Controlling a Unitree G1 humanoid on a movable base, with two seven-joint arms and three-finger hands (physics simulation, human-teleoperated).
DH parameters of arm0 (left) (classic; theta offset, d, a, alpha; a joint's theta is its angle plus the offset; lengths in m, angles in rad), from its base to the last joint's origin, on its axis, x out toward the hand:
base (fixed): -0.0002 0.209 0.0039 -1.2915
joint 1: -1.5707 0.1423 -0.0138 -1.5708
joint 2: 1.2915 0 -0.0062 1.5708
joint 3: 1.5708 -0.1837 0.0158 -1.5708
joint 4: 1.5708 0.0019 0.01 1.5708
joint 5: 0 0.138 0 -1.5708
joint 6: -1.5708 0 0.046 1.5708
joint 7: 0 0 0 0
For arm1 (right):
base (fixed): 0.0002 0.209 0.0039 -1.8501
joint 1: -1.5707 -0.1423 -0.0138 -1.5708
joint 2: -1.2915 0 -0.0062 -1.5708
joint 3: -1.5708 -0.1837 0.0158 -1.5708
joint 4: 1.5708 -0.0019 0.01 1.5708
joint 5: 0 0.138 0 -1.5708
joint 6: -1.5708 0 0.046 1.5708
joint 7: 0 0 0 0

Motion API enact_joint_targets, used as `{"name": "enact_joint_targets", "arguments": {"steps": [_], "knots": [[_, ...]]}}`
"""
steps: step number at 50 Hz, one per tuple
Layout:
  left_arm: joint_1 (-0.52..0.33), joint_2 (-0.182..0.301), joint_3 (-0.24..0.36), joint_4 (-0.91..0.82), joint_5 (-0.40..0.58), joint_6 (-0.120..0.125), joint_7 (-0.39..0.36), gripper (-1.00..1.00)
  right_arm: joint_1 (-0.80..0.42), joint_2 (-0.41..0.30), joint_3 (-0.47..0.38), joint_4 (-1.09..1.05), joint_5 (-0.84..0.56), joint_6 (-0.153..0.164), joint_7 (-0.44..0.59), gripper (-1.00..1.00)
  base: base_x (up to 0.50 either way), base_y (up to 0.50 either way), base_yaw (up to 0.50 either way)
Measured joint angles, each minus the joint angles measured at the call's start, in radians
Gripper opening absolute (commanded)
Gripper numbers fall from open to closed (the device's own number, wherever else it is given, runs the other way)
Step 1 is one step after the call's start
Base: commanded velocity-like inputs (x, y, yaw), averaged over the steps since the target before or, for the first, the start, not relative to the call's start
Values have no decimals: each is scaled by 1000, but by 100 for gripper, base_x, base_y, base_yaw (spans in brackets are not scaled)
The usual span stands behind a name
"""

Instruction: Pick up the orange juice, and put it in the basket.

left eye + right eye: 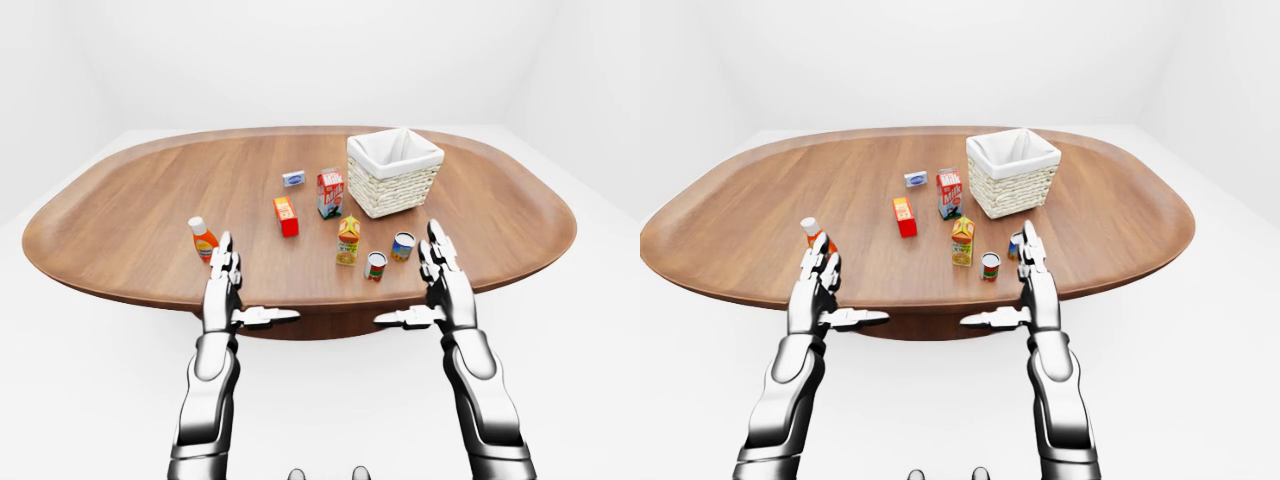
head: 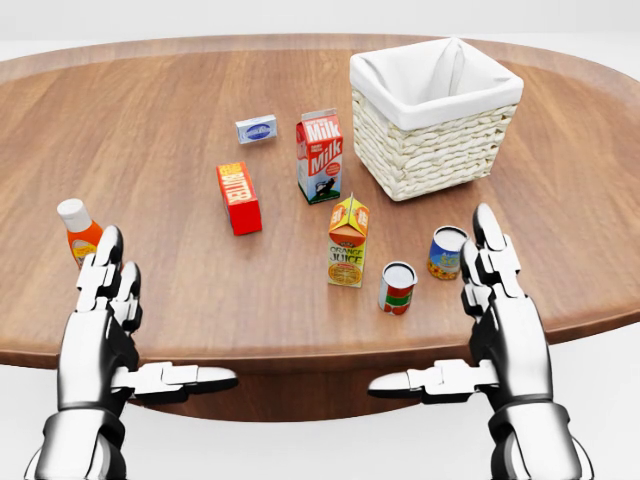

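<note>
Surface (image 2: 180, 150) first: a big oval wooden top that everything is laid out on, with both hands parked at its near edge. Nothing's been picked up yet, so basically the whole task is left to do.

Basket (image 2: 432, 150), woven with a white liner, is seen well beyond the right hand (image 2: 505, 310), up and a bit to its left in the head view, and nothing can be seen inside it.

Both hands are held flat with fingers spread and thumbs pointed inward, clamped on nothing. The left hand (image 2: 100, 315) is kept over by the ketchup bottle (image 2: 78, 232), which is partly hidden just behind its fingertips.

The milk carton (image 2: 320, 155) is stood further out, between the two hands.

The orange juice (image 2: 347, 241) is stood upright, to the left of the right hand and slightly beyond it, well apart from the fingers. The left hand looks like the one to be used.

The red box (image 2: 239, 197), red can (image 2: 397, 287) and blue can (image 2: 446, 252) are scattered around; the blue can is just beside the right fingertips. The reach, grasp, carry and drop are all still to be done.
</note>
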State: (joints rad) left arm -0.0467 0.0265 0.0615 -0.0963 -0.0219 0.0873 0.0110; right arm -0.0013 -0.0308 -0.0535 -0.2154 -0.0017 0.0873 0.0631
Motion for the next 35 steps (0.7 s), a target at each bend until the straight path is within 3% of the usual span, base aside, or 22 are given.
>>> {"name": "enact_joint_targets", "arguments": {"steps": [11,35], "knots": [[-11,12,26,-100,-21,0,22,100,-14,-7,-16,-79,-1,0,9,100,0,0,0],[15,35,59,-255,14,0,-96,100,-26,-16,-37,-232,-9,0,21,100,0,0,0]]}}
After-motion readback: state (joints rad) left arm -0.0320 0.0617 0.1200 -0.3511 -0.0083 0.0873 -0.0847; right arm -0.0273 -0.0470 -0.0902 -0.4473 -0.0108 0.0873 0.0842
